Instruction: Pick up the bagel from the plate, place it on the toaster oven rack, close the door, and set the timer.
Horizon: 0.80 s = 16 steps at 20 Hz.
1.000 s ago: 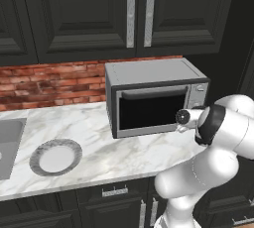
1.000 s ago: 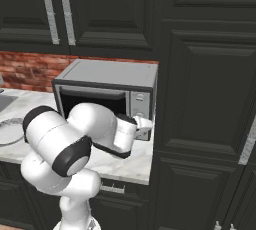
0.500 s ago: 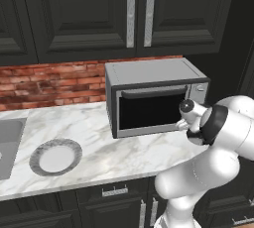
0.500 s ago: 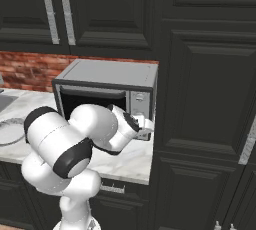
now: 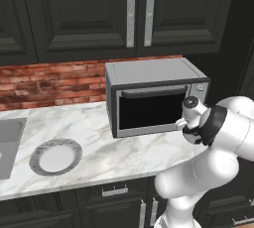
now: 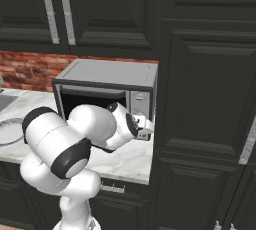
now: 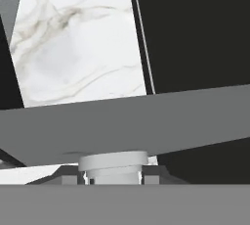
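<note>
One toaster oven [image 5: 149, 95] at the worktop's [image 5: 94, 142] right end, its door [image 5: 151, 110] up and closed. One plate [image 5: 55, 156] near the worktop's front edge, left. Bagel location can't be told. One gripper [image 6: 145, 128] at the oven's knob panel [image 6: 140, 105], jaws open at a knob [image 7: 113, 167]. No readable writing.

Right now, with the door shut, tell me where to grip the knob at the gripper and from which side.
Pinch the knob by its round side wall, a finger on each flank, coming straight at the front of the toaster oven. It is a short round stub standing out from the panel, so only its rim gives opposing faces.
</note>
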Available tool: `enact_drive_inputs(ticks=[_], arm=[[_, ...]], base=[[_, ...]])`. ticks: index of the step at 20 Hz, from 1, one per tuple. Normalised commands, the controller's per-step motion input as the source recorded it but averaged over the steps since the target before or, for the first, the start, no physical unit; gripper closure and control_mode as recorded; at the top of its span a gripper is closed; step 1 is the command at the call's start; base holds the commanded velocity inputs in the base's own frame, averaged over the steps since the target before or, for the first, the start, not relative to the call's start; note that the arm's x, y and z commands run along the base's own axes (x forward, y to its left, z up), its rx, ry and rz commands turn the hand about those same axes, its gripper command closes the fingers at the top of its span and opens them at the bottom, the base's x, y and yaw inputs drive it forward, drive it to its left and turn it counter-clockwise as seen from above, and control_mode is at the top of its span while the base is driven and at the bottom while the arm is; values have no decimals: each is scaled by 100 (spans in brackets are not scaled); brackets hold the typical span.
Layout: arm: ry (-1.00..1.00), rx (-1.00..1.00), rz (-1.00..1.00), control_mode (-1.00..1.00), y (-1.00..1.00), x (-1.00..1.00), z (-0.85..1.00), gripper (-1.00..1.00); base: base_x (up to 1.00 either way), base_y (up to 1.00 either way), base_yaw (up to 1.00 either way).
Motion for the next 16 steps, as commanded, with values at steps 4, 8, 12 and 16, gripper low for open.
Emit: enact_drive_inputs(ticks=[4, 8, 12, 16], arm=[[-41, 30, 11, -100, -57, 0, 44, 100], [-38, 35, 18, -100, -57, 0, 44, 100], [-24, 50, 23, -100, -54, 0, 39, 100], [-22, 57, 28, -100, -53, 0, 38, 100]], base=[[0, 0, 0], [0, 0, 0], [0, 0, 0], [0, 0, 0]])
